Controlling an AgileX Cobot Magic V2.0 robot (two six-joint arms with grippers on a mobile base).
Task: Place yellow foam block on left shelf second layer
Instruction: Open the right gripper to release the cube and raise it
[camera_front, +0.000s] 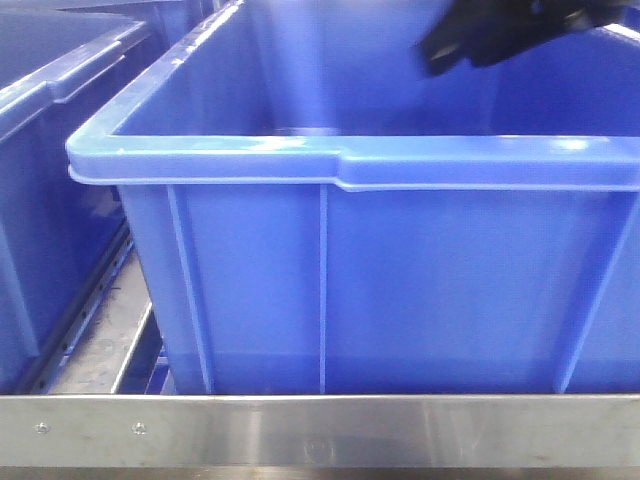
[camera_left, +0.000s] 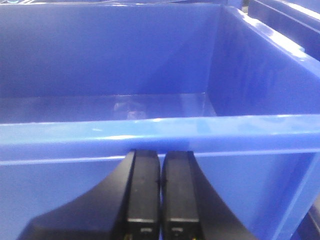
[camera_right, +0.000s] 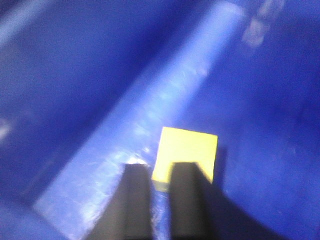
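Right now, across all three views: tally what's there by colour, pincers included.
Blue bins: 3, the large bin, a neighbouring bin on its left and another behind that one in the front view.
Yellow foam block: 1, inside a blue bin.
Black pincers: 2, left pincer and right pincer.
Silver shelf rail: 1.
Total: 7

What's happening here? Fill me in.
The right claw hangs inside a blue bin, just above a yellow foam block lying on the bin's floor, fingers slightly apart and not yet gripping it. The left claw is shut, waiting outside the bin's near wall. The block hasn't been picked up.
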